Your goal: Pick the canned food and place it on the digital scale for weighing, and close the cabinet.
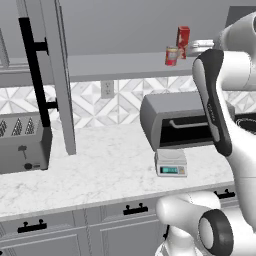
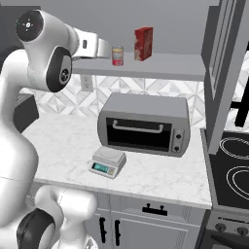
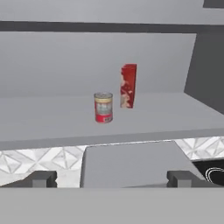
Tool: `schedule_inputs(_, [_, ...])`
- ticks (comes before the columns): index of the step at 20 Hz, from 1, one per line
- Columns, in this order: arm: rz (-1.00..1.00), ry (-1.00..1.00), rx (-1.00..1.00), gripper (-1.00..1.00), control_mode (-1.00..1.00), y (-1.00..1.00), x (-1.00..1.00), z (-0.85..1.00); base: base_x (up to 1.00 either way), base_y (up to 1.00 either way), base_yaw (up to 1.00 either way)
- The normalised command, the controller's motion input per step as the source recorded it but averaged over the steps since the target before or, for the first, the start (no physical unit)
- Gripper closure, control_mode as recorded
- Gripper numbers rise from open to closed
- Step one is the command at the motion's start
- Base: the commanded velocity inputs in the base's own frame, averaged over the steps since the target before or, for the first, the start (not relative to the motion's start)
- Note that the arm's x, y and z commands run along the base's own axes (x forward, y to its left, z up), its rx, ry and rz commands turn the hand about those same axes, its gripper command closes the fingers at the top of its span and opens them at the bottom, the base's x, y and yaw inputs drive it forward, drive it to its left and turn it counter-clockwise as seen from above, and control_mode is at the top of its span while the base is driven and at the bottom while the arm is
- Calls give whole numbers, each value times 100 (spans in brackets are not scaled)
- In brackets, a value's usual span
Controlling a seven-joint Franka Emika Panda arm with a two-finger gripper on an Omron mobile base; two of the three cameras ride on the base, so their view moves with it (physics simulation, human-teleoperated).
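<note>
The canned food [image 3: 103,107] stands upright on the open cabinet's shelf [image 3: 52,118], a short red-labelled can with a tan top; it also shows in both base views [image 1: 171,56] [image 2: 117,55]. My gripper [image 3: 111,179] is open in front of the shelf, level with the can and a short way from it, with nothing between its fingers. The digital scale [image 1: 171,163] [image 2: 107,162] lies bare on the counter in front of the toaster oven. The cabinet door [image 1: 57,75] with its black bar handle stands swung open, and so does the other door [image 2: 221,73].
A taller red box [image 3: 128,85] stands just behind and right of the can. The grey toaster oven [image 2: 143,124] sits under the shelf, a toaster [image 1: 22,142] at the counter's left, a stove top [image 2: 236,170] at the right.
</note>
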Motion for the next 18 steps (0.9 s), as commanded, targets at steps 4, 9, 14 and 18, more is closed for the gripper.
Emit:
schedule_inputs(4, [0, -3, 3, -100, -100, 0, 50, -19, 0, 0, 0])
schedule_inputs(9, [0, 0, 0, -100, -100, 0, 52, -9, 0, 0, 0])
schedule_inputs(14, [0, 0, 0, -100, -100, 0, 45, 0, 0, 0, 0])
schedule_inputs(18, [0, 0, 0, -100, -100, 0, 25, -6, 0, 0, 0])
